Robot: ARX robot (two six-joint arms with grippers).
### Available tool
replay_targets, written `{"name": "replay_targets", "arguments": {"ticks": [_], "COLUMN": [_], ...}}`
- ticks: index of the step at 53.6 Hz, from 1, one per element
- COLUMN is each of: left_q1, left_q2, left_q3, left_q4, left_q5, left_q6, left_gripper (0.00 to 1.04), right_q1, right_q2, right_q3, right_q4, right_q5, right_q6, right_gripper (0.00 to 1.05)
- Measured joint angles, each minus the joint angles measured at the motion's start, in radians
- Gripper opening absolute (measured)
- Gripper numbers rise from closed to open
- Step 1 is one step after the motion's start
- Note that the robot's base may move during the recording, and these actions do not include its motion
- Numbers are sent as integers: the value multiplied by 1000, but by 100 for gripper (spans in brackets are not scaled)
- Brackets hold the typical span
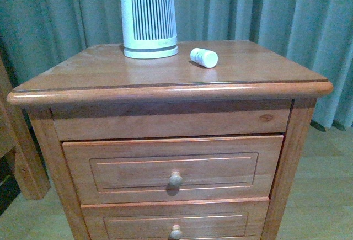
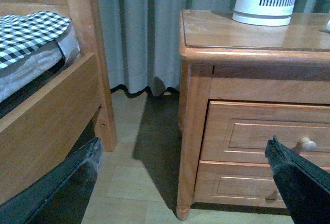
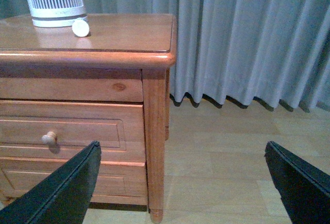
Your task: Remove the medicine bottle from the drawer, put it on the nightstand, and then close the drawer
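The small white medicine bottle (image 1: 204, 57) lies on its side on top of the honey-brown nightstand (image 1: 165, 77), just right of the slatted device; it also shows in the right wrist view (image 3: 80, 27). The upper drawer (image 1: 174, 165) is shut, its round knob (image 1: 175, 179) facing me; the same drawer front shows in the left wrist view (image 2: 268, 131) and the right wrist view (image 3: 72, 131). My left gripper (image 2: 185, 154) hangs open off the nightstand's left side, well above the floor. My right gripper (image 3: 183, 154) is open off its right side. Neither holds anything.
A tall white slatted device (image 1: 148, 16) stands at the back of the nightstand top. A lower drawer (image 1: 175, 226) sits under the upper one. A wooden bed frame (image 2: 51, 110) with checked bedding (image 2: 31, 33) stands left. Grey curtains (image 3: 247, 38) hang behind; pale wood floor (image 3: 221, 167) lies right.
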Motion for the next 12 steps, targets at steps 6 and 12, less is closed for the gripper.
{"name": "replay_targets", "arguments": {"ticks": [6,12], "left_q1": [0,0], "left_q2": [0,0], "left_q3": [0,0], "left_q4": [0,0], "left_q5": [0,0], "left_q6": [0,0], "left_gripper": [98,98], "right_q1": [0,0], "right_q2": [0,0], "right_q3": [0,0], "right_q4": [0,0], "right_q5": [0,0], "right_q6": [0,0], "right_gripper": [98,98]}}
